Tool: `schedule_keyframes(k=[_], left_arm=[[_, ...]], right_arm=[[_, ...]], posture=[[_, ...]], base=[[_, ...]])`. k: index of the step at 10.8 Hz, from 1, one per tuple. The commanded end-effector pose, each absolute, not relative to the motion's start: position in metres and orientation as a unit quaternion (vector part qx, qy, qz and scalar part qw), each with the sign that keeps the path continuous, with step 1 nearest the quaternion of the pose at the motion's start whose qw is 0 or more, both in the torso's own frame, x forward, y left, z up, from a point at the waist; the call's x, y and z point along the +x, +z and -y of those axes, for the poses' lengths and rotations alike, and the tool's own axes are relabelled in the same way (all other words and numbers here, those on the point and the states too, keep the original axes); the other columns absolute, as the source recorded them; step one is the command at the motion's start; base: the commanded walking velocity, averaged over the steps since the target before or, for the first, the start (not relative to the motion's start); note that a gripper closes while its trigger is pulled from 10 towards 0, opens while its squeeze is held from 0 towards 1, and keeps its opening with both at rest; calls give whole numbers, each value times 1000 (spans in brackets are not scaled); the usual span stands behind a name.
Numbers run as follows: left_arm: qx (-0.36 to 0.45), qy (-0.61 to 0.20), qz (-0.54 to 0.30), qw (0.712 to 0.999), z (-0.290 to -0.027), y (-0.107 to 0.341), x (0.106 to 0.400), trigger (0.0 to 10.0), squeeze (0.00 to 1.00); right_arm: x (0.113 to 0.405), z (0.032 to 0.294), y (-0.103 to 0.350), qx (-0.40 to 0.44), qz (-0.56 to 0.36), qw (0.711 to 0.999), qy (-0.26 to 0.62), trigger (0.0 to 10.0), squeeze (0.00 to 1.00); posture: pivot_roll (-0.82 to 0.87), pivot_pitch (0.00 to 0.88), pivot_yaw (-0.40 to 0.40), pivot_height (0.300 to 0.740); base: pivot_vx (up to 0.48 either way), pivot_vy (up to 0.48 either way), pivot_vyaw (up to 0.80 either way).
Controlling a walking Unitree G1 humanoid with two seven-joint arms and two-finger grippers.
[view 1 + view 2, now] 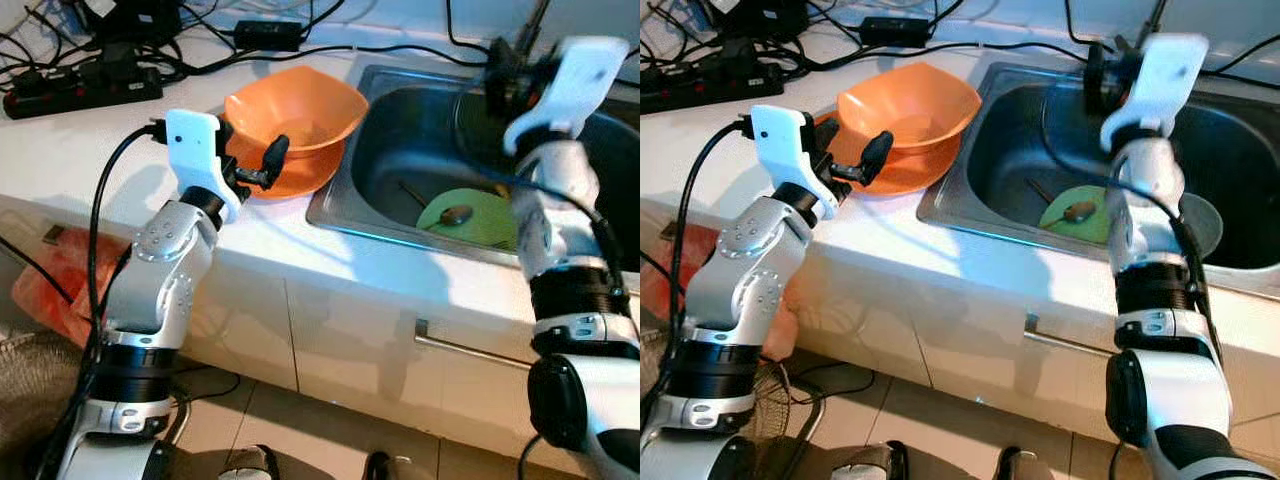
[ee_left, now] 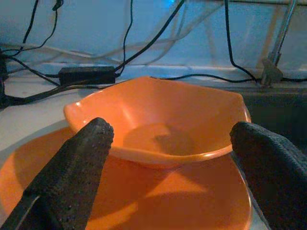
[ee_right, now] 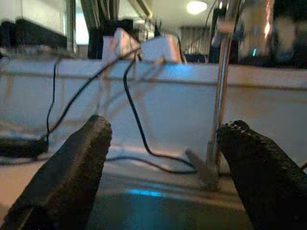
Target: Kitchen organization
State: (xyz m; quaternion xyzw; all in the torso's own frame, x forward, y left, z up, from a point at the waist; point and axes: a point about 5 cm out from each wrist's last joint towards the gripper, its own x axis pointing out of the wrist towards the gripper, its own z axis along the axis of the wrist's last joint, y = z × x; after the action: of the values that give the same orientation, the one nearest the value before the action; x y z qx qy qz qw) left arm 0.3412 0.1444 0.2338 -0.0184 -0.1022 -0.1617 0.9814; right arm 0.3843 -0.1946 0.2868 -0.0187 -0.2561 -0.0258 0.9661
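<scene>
My arms are silver metal in rounded segments, with black ribbed rings at the joints. Each wrist carries a white plastic housing. My left claw and right claw each have two long black fingers with rough, textured pads. A black cable loops along my left arm.

Black power strip and cables on counter.

Your left end effector is hovering open-fingered at the near rim of the orange bowl, which is sitting on an orange plate on the counter.
</scene>
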Motion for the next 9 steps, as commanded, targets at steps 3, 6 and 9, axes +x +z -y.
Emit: schedule_keyframes(k=[3, 6, 9], left_arm=[[-5, -134, 102, 986, -154, 235, 349, 10000, 1000], [54, -134, 69, 987, -166, 228, 362, 10000, 1000], [115, -175, 88, 974, -164, 240, 364, 10000, 0]], right_arm=[[382, 179, 301, 25, 277, 961, 7, 10000, 1000], [368, 146, 306, 81, 271, 951, 124, 10000, 1000], [352, 117, 297, 77, 248, 938, 228, 10000, 114]], posture=[[86, 108, 28, 740], [72, 106, 27, 740], [71, 108, 30, 740]], base=[[0, 0, 0], [0, 0, 0], [0, 0, 0]])
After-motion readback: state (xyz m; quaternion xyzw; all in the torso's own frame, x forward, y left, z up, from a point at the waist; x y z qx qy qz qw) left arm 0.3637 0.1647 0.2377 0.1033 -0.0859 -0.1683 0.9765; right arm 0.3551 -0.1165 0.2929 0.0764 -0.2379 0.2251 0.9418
